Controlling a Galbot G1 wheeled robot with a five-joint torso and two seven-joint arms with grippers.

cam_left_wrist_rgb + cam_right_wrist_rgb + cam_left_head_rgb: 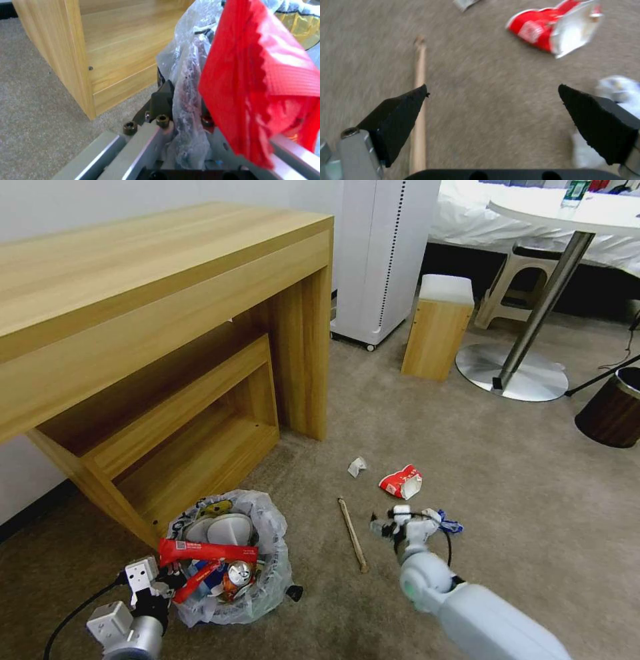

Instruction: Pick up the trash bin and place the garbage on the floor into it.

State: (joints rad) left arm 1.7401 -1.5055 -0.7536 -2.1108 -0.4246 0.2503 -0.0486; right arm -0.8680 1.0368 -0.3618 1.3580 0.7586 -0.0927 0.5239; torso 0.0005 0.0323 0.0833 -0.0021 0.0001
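Trash bin (230,560) rim pinched by left gripper (181,105), liner hiding fingertips; right gripper (493,110) spread wide over wooden stick on carpet (520,493).

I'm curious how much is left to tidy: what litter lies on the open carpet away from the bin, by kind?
Crumpled white paper scrap: 1
Red-and-white torn wrapper: 1
Long wooden stick: 1
Bright blue-and-white plastic wrapper: 1
Total: 4
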